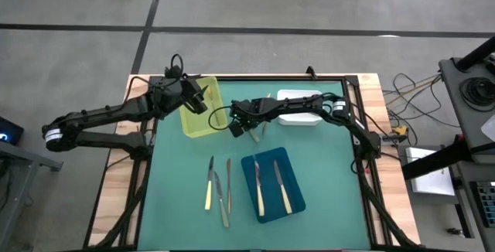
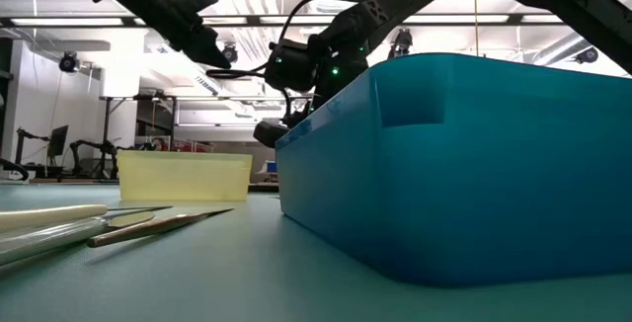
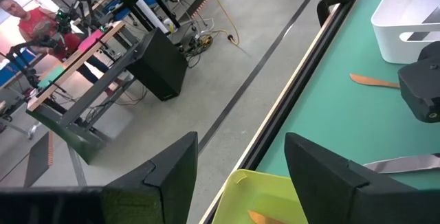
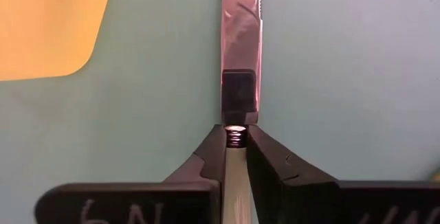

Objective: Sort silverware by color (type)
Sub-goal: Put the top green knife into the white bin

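My right gripper (image 1: 246, 127) (image 4: 235, 124) sits at mid-table beside the yellow tray (image 1: 199, 107) and is shut on a silver-bladed knife (image 4: 240, 38) with a cream handle. My left gripper (image 1: 199, 97) (image 3: 240, 141) hovers open above the yellow tray (image 3: 275, 193), where a gold piece (image 3: 260, 216) lies. Two cream-handled knives (image 1: 271, 184) lie in the blue tray (image 1: 298, 202). Three more pieces (image 1: 219, 186) lie flat on the mat to its left. A gold utensil (image 3: 375, 81) rests on the mat near the white tray (image 1: 300, 107). My right gripper pinches the knife between its two fingers where the blade meets the cream handle (image 4: 239, 117). The fingers come from above, pointing down, and lie across the knife. The blade (image 3: 405, 162) sticks out roughly level; the gripper (image 2: 281, 124) is down at the mat.
The blue tray (image 2: 464, 164) fills the near right of the low view and hides the held knife there. The white tray (image 3: 412, 18) stands at the far side, right of the yellow one. The green mat (image 1: 178, 206) is bounded by a dark frame (image 1: 363, 151).
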Available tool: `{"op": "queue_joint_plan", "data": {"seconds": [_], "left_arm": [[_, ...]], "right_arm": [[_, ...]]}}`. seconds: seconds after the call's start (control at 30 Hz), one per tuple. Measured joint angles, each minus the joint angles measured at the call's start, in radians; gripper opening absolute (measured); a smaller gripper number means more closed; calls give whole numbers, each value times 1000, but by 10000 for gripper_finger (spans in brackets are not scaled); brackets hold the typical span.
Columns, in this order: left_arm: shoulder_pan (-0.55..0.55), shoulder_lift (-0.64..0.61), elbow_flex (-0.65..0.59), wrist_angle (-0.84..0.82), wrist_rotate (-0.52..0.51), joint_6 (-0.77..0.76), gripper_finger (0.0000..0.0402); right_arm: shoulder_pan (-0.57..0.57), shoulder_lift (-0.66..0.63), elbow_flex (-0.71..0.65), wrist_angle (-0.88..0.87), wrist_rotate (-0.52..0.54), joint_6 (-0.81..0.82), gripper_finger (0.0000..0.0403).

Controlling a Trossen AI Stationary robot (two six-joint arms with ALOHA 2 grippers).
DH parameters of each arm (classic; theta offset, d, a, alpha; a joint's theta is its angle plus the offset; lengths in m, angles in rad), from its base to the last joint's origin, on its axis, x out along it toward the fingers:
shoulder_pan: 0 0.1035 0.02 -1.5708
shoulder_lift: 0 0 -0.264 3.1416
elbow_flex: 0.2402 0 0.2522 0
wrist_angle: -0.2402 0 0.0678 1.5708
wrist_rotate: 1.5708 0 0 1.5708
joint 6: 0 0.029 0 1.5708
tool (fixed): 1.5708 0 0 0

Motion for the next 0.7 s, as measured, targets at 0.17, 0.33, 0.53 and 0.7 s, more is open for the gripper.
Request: {"op": "queue_joint_plan", "data": {"seconds": [0.17, 0.33, 0.53, 0.7], "left_arm": [[0, 0, 0, 0, 0, 0, 200], [0, 0, 0, 0, 0, 0, 200], [1, 0, 0, 0, 0, 0, 200], [1, -4, 0, 0, 0, 0, 200]], "right_arm": [[-1, -14, 2, -5, 0, -2, 26], [-3, -40, 1, -9, 10, -10, 26], [-7, -64, -2, -24, 12, -30, 26], [-14, -74, -2, -22, 16, -43, 24]]}}
